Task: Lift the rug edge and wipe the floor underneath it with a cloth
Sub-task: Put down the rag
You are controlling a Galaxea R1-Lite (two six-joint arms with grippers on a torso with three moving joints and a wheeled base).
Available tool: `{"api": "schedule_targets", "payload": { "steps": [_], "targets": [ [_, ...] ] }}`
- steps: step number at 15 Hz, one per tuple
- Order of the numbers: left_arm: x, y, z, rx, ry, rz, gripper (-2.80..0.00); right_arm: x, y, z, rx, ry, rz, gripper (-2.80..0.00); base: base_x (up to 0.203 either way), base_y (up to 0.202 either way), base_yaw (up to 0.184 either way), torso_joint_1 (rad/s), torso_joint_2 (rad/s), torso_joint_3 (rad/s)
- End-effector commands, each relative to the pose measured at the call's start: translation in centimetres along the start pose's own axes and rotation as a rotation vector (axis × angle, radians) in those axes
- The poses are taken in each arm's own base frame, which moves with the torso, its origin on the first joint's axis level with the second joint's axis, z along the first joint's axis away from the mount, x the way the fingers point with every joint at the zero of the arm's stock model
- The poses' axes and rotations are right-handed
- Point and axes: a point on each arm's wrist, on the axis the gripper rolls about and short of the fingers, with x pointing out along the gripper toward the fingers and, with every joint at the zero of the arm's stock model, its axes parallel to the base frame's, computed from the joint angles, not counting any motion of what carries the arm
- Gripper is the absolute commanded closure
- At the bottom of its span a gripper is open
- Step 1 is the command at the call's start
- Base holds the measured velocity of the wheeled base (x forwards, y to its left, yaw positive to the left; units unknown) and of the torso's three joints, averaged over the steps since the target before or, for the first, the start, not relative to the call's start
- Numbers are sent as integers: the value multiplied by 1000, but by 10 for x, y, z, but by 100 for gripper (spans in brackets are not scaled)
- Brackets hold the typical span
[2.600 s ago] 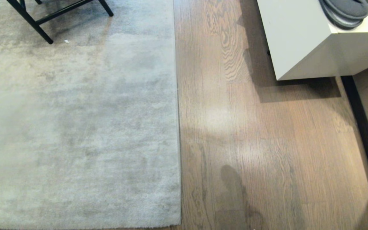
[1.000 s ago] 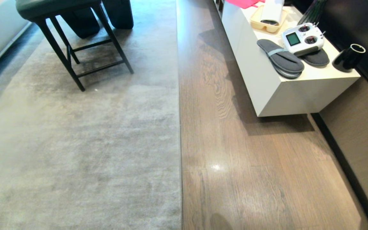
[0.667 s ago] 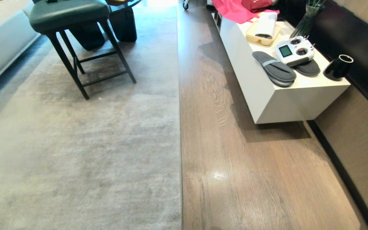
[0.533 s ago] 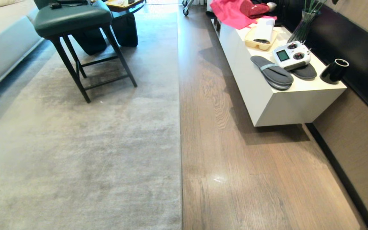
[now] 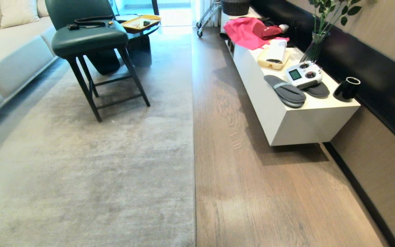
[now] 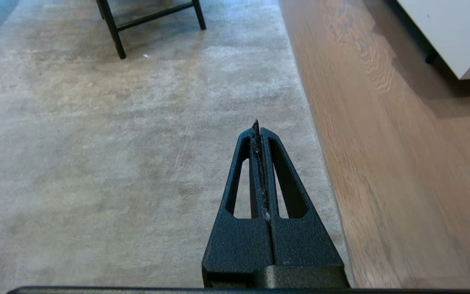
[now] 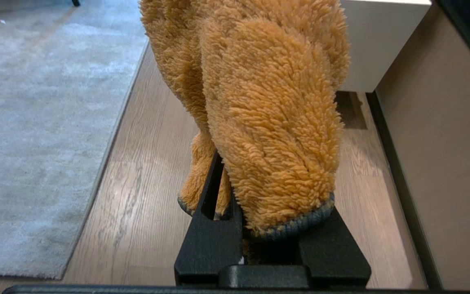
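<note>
**Cloth in hand, rug edge not yet lifted**

The right end effector [image 7: 255,228] is clenched on the mustard-tan cloth [image 7: 267,114], whose fleecy bulk hangs over the fingers above the floor [image 5: 269,192], held ready for wiping; in the head view only a tan scrap at the lower right corner seems to be that cloth, though too little shows to be sure. The left end effector [image 6: 258,130] is closed with nothing between its fingers and hangs over the rug, near the rug edge [image 5: 194,154]; it looks the likely one to do the lifting, and would have to open first. The edge lies flat on the planks, so no floor beneath it is exposed. A dark chair [image 5: 91,44] stands on the rug farther off; a white cabinet [image 5: 303,123] carrying grey slippers [image 5: 285,91], a remote controller [image 5: 303,73] and a black cup [image 5: 346,89] stands well apart; neither blocks the near stretch of edge.
</note>
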Motion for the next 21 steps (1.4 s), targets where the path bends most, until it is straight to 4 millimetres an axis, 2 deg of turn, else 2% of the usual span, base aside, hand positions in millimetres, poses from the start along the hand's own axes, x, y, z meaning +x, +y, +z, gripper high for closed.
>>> {"api": "schedule_targets", "payload": {
  "steps": [1, 9, 21],
  "targets": [
    [0, 0, 0, -3, -1, 0, 0, 0, 0, 0, -1, 1, 1, 0, 0, 0, 0, 4, 7, 181],
    [0, 0, 0, -2, 0, 0, 0, 0, 0, 0, -1, 1, 1, 0, 0, 0, 0, 4, 2, 113],
    [0, 0, 0, -3, -1, 0, 0, 0, 0, 0, -1, 1, 1, 0, 0, 0, 0, 0, 1, 7]
  ]
}}
